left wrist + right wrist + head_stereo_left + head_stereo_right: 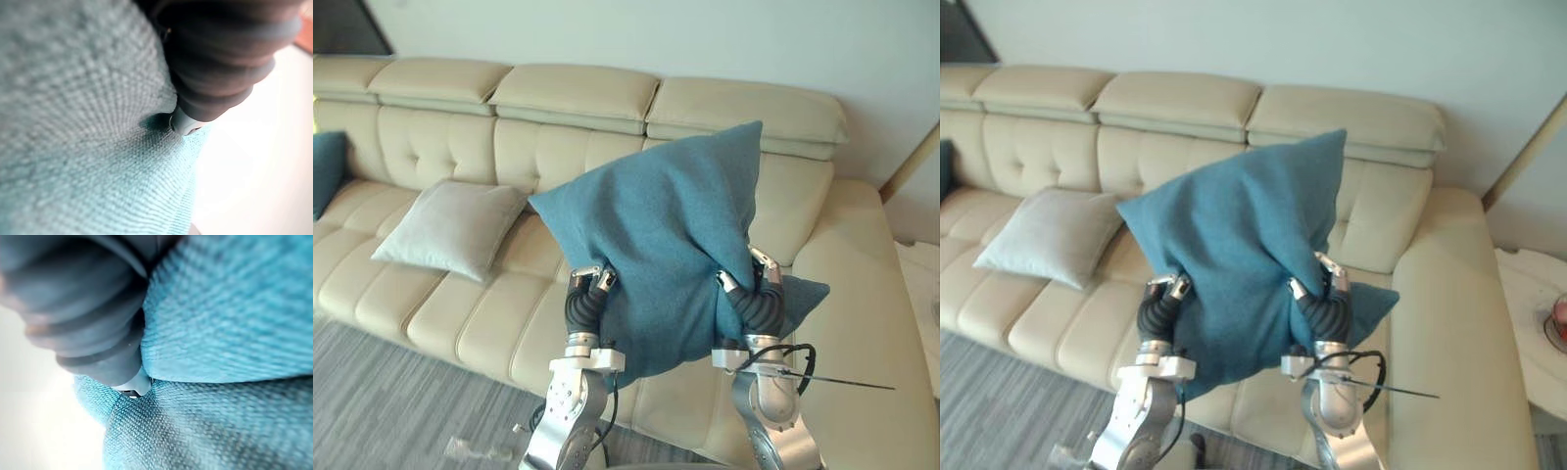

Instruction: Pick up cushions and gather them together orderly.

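Left hand (pixel 588 286) and right hand (pixel 751 284) both clench one teal woven square cushion (pixel 656 225), raised over the cream leather sofa (pixel 862 294). One pale grey cushion (pixel 450 227) lies to the left, with a second teal cushion (pixel 327 168) at the far-left edge. The right seat is open.

No text or number is readable on the teal cushion (pixel 656 235) or sofa (pixel 440 147).

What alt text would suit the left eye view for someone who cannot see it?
The left hand and right hand hold a teal cushion up before a cream sofa, where a grey cushion lies.
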Available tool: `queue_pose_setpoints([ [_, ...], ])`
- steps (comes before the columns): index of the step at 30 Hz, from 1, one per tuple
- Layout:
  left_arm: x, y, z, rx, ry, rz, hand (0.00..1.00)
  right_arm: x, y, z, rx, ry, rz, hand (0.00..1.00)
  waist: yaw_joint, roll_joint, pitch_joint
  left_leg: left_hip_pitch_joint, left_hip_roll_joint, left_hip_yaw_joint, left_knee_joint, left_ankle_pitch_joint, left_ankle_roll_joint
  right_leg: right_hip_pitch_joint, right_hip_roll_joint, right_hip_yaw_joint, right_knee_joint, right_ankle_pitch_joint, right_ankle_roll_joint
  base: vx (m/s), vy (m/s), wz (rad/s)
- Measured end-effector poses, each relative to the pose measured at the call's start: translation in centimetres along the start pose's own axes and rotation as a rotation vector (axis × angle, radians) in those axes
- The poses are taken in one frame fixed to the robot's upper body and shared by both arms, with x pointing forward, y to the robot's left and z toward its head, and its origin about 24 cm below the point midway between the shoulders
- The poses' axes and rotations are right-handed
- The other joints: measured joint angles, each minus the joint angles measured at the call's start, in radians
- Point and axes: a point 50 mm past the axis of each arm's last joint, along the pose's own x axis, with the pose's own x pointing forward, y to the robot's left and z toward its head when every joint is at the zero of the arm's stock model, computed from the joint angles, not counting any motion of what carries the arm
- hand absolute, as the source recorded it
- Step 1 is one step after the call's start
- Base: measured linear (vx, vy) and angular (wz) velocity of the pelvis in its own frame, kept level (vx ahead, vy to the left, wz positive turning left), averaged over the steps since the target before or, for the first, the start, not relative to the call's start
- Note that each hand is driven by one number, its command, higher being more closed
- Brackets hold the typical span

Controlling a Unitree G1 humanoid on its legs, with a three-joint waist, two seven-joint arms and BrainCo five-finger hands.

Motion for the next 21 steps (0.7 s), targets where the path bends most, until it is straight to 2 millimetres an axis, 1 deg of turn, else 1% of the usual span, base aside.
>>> queue_pose_setpoints([
  [2, 0.0, 0.1, 0.0, 0.005, -0.002, -0.003, 1.00, 0.1, 0.1, 0.1, 0.002, -0.006, 0.010, 1.00, -0.002, -0.023, -0.016, 0.006, -0.019, 0.059, -0.023, -0.005, 0.016, -0.027, -0.025, 0.048, -0.024, 0.029, 0.029, 0.06, 0.205, -0.65],
  [3, 0.0, 0.1, 0.0, 0.008, -0.002, -0.004, 1.00, 0.1, 0.2, 0.1, 0.004, -0.007, 0.010, 1.00, -0.003, -0.028, -0.021, 0.007, -0.020, 0.075, -0.034, -0.003, 0.019, -0.034, -0.030, 0.062, -0.039, 0.040, 0.027, 0.05, 0.175, -0.61],
  [4, 0.0, 0.1, 0.0, 0.012, -0.001, -0.007, 1.00, 0.2, 0.2, 0.1, 0.005, -0.009, 0.010, 1.00, -0.004, -0.030, -0.025, 0.007, -0.020, 0.086, -0.043, -0.002, 0.021, -0.039, -0.031, 0.070, -0.056, 0.058, 0.034, 0.02, 0.080, -0.56],
  [5, 0.0, 0.2, 0.0, 0.017, 0.001, -0.009, 1.00, 0.2, 0.2, 0.0, 0.004, -0.007, 0.010, 1.00, -0.006, -0.031, -0.030, 0.009, -0.017, 0.108, -0.058, 0.001, 0.025, -0.047, -0.030, 0.093, -0.087, 0.083, 0.036, 0.01, 0.066, -0.58],
  [7, -0.1, 0.3, 0.0, 0.024, 0.006, -0.010, 1.00, 0.4, 0.3, -0.4, -0.004, 0.004, 0.014, 1.00, -0.009, -0.030, -0.037, 0.010, -0.012, 0.136, -0.076, 0.006, 0.030, -0.062, -0.026, 0.114, -0.112, 0.111, 0.035, 0.00, 0.031, -0.63],
  [8, 0.0, 0.4, -0.2, 0.029, 0.013, -0.006, 1.00, 0.7, 0.4, -0.9, -0.015, 0.017, 0.022, 1.00, -0.009, -0.026, -0.039, 0.010, -0.002, 0.169, -0.090, 0.013, 0.033, -0.081, -0.017, 0.141, -0.133, 0.143, 0.036, -0.01, 0.016, -0.66],
  [10, 0.3, 0.5, -0.6, 0.040, 0.021, -0.005, 1.00, 1.2, 0.5, -1.4, -0.032, 0.024, 0.033, 1.00, -0.010, -0.025, -0.040, 0.003, 0.009, 0.203, -0.097, 0.017, 0.033, -0.107, -0.008, 0.165, -0.147, 0.173, 0.038, -0.06, 0.008, -0.70],
  [12, 1.3, 0.6, -0.8, 0.062, 0.018, 0.004, 1.00, 2.2, 0.8, -1.6, -0.083, 0.004, 0.064, 1.00, -0.010, -0.024, -0.039, -0.018, 0.022, 0.253, -0.123, 0.038, 0.037, -0.160, -0.001, 0.176, -0.165, 0.220, 0.044, -0.10, -0.013, -0.68],
  [14, 2.0, 0.3, -0.4, 0.066, -0.005, 0.003, 1.00, 2.8, 1.0, -1.2, -0.085, -0.022, 0.070, 1.00, -0.011, -0.022, -0.035, -0.048, 0.024, 0.271, -0.120, 0.046, 0.042, -0.199, -0.002, 0.173, -0.167, 0.239, 0.053, -0.11, -0.037, -0.34],
  [16, 3.1, -0.2, 0.2, 0.080, -0.047, -0.015, 1.00, 3.6, 1.1, -0.7, -0.084, -0.057, 0.066, 1.00, -0.013, -0.012, -0.025, -0.096, 0.027, 0.272, -0.105, 0.056, 0.048, -0.240, -0.002, 0.157, -0.164, 0.252, 0.056, -0.13, -0.029, -0.06],
  [18, 5.0, -1.1, 1.9, 0.100, -0.142, -0.027, 1.00, 5.2, 1.5, 0.6, -0.091, -0.139, 0.059, 1.00, -0.013, -0.002, -0.010, -0.184, 0.036, 0.265, -0.058, 0.060, 0.053, -0.317, 0.002, 0.133, -0.137, 0.255, 0.059, -0.17, -0.033, 0.08],
  [19, 5.6, -1.4, 2.4, 0.101, -0.169, -0.029, 1.00, 5.8, 1.7, 1.1, -0.099, -0.168, 0.059, 1.00, -0.009, 0.003, 0.000, -0.207, 0.040, 0.262, -0.049, 0.060, 0.053, -0.335, 0.005, 0.129, -0.129, 0.255, 0.059, -0.23, -0.042, 0.08],
  [20, 7.0, -1.9, 3.5, 0.105, -0.224, -0.026, 1.00, 7.3, 2.2, 2.0, -0.110, -0.226, 0.067, 1.00, -0.008, 0.011, 0.024, -0.246, 0.044, 0.259, -0.032, 0.062, 0.051, -0.374, 0.008, 0.116, -0.106, 0.254, 0.059, -0.25, -0.044, 0.04],
  [21, 8.0, -2.4, 4.4, 0.110, -0.272, -0.017, 1.00, 8.5, 2.6, 2.8, -0.111, -0.271, 0.071, 1.00, -0.008, 0.012, 0.031, -0.286, 0.048, 0.259, -0.021, 0.066, 0.048, -0.417, 0.010, 0.106, -0.087, 0.250, 0.061, -0.26, -0.048, 0.03],
])
